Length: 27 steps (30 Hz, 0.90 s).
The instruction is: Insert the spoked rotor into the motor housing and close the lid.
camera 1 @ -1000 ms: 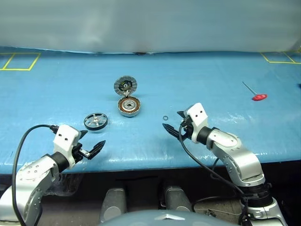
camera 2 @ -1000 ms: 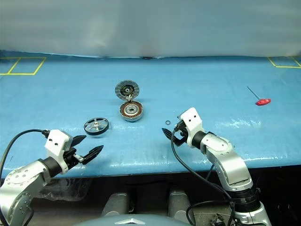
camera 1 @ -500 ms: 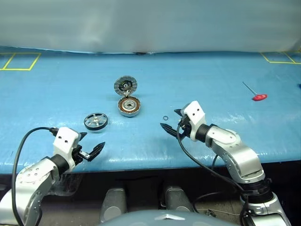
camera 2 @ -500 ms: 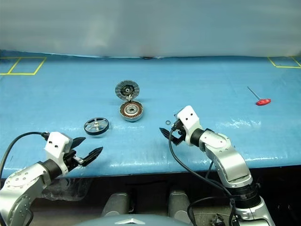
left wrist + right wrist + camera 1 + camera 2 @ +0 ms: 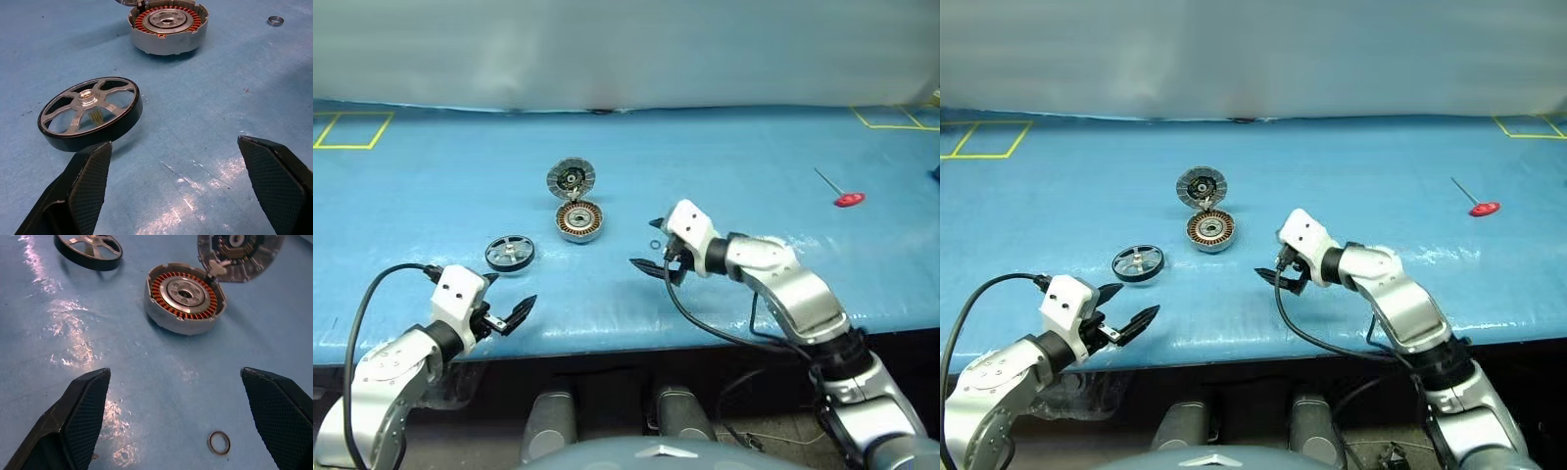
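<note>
Count on the blue tabletop (image 5: 754, 157): one spoked rotor (image 5: 510, 253), one motor housing (image 5: 579, 220) with its one lid (image 5: 571, 178) hinged open, one small metal ring (image 5: 653, 245), one red-handled tool (image 5: 842, 194) near the right edge. Two yellow outlined squares, one (image 5: 352, 129) at the far-left corner and one (image 5: 893, 117) at the far-right corner. Two grippers in view, left gripper (image 5: 504, 299) and right gripper (image 5: 653, 245), each with two black fingers spread and empty.
</note>
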Tool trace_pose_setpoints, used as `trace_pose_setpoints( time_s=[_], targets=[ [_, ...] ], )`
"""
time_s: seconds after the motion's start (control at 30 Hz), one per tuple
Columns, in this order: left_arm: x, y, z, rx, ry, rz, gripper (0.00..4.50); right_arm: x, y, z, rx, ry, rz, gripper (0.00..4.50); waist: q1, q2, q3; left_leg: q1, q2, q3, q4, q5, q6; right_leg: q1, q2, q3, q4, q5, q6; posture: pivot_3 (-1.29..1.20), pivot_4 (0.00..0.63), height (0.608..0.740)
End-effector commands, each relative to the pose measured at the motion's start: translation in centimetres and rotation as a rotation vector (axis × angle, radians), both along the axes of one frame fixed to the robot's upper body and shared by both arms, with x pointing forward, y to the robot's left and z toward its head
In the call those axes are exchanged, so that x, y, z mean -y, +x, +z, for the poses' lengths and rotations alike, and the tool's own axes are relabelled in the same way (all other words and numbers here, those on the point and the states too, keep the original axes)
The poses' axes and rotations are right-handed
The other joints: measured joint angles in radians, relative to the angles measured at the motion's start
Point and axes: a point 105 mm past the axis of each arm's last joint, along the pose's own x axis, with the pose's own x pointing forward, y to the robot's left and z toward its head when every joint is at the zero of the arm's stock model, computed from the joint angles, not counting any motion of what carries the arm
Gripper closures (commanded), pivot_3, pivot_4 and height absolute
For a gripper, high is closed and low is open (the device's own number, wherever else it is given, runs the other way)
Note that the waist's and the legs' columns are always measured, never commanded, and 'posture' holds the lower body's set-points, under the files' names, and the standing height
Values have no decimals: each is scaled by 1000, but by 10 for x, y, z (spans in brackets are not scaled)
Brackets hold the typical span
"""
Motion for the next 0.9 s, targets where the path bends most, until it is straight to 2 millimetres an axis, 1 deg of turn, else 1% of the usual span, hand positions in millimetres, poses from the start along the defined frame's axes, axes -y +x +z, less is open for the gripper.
trace_pose_setpoints(
  time_s=[0.03, 0.13, 0.2, 0.3, 0.47, 0.53, 0.67, 0.9],
  targets=[
    [7, -4, 8, 34, 21, -41, 26, -13, 3, -4, 59, -194, 163, 0, 0, 0, 0, 0, 0, 0, 0, 0, 0, -1, 0, 0, -1, 0, 0, 0, 150, 740],
    [8, -8, 6, 29, 23, -44, 26, -28, 12, -3, 82, -308, 268, 0, 1, 0, 0, -1, -1, 1, -1, 0, 0, 0, 0, 1, -1, 0, -1, 0, 150, 740],
    [9, -10, 5, 31, 32, -50, 26, -35, 20, -4, 112, -397, 317, 0, 0, 0, 0, -1, -1, 1, -1, 0, 0, -1, 0, 1, -1, 2, -5, 0, 150, 740],
    [10, -12, 6, 43, 33, -51, 26, -52, 29, -3, 125, -452, 382, 0, -1, 0, 0, -1, -1, 1, -2, 0, 0, 0, 0, 1, 0, 2, -5, 0, 150, 740],
    [12, -16, 8, 69, 35, -55, 26, -70, 34, 1, 125, -524, 484, 0, -1, 1, 1, -1, -1, 2, -2, 0, 0, 0, 0, 1, 0, 3, -5, 0, 150, 740],
    [11, -16, 8, 82, 49, -50, 26, -75, 38, 2, 125, -539, 502, 0, -1, 1, 1, -1, -1, 1, -2, 0, 0, 0, 0, 1, 0, 3, -5, 0, 150, 740],
    [16, -20, 6, 113, 70, -57, 26, -91, 46, 3, 120, -533, 503, 0, -6, 1, 1, 0, 0, 2, -2, 0, 0, 0, 0, 1, 0, 3, -6, 0, 150, 740],
    [24, -25, 1, 113, 56, -67, 26, -110, 57, 4, 146, -552, 493, 0, -9, 3, 2, -1, 0, 2, -2, 0, 0, -1, 0, 1, 0, 3, -6, 0, 150, 740]
  ],
)
